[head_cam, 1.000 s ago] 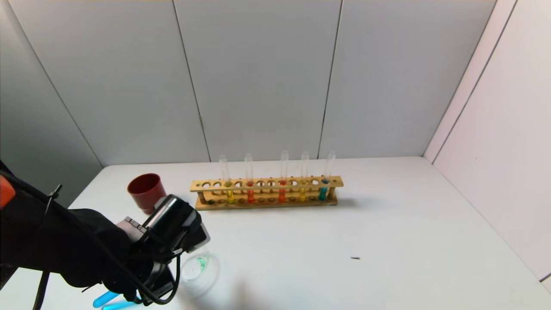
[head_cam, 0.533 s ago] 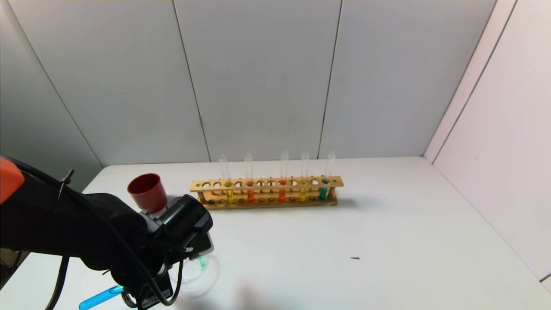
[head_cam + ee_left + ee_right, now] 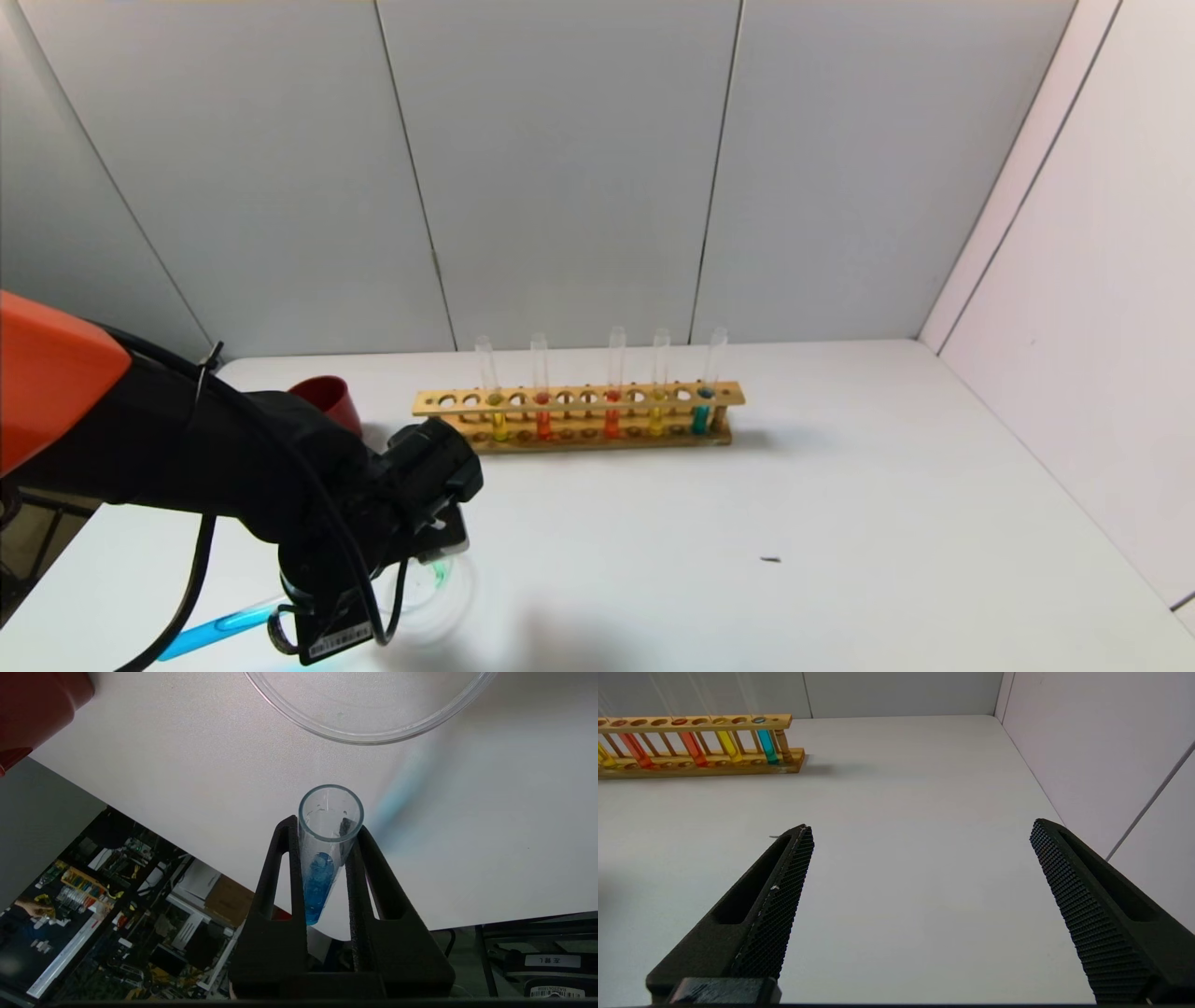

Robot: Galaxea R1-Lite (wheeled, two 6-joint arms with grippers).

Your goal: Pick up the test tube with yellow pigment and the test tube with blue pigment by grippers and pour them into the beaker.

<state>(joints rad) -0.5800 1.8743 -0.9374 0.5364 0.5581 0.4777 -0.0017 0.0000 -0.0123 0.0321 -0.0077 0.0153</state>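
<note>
My left gripper (image 3: 327,826) is shut on the test tube with blue pigment (image 3: 319,882), gripping it near the mouth. In the head view this gripper (image 3: 299,611) hangs over the table's front left, and the tube (image 3: 219,627) lies almost level, its blue bottom pointing front-left. The tube's mouth is just short of the beaker (image 3: 369,741). The beaker (image 3: 443,583) has a green smear inside and is partly hidden by my wrist. The test tube with yellow pigment (image 3: 499,425) stands in the wooden rack (image 3: 579,411). My right gripper (image 3: 922,828) is open and holds nothing.
A dark red cup (image 3: 327,397) stands behind my left wrist, left of the rack. The rack also holds two orange tubes, a golden-yellow tube (image 3: 656,420) and a teal tube (image 3: 700,418). A small dark speck (image 3: 770,560) lies on the table. White walls close the back and right.
My left wrist has moved up and toward the rack, now covering part of the red cup. The blue tube has swung closer to level, still held.
</note>
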